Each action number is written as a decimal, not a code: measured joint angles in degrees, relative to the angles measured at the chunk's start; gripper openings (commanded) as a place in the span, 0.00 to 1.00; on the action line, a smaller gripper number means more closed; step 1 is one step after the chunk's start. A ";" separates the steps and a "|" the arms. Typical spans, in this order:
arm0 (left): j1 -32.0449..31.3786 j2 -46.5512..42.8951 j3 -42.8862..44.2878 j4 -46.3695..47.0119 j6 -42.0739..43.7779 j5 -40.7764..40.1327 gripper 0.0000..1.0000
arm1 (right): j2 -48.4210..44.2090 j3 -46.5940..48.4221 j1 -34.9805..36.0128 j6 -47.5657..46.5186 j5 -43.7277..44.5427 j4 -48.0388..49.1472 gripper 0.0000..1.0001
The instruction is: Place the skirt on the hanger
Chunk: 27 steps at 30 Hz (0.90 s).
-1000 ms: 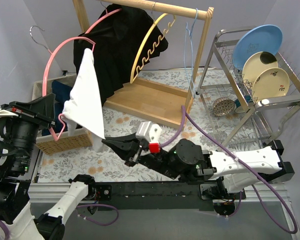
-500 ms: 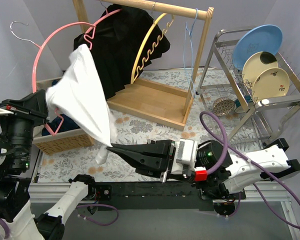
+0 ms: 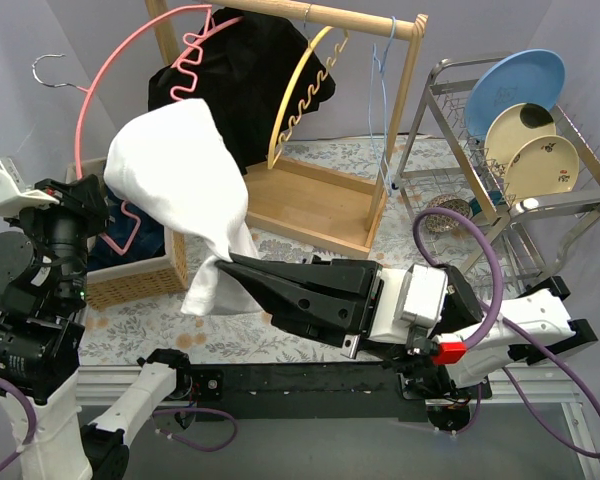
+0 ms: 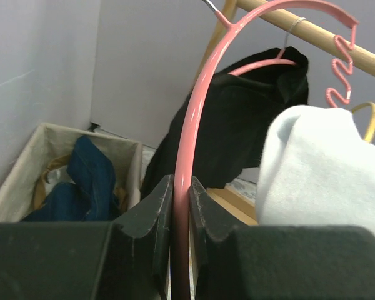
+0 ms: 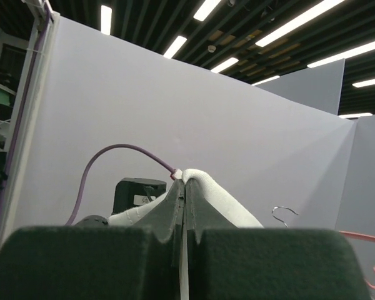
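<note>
Here, the left gripper point(image 4: 180, 187) is clamped on the wire of the pink hanger point(image 3: 80, 125), held aloft. The right gripper point(image 3: 232, 265) is pinched shut on the lower edge of the white skirt point(image 3: 180, 175), which appears draped over 1 arm of that hanger. The draping step looks half done. The next move likely calls for the right arm to draw the cloth clear of the hanger without releasing.

white skirt point(image 3: 180, 170), pink hanger point(image 4: 186, 144)
</note>
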 measured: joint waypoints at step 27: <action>0.24 5.35 -3.02 4.09 7.10 -13.70 0.00 | 5.51 8.39 0.48 -4.81 1.49 2.14 0.01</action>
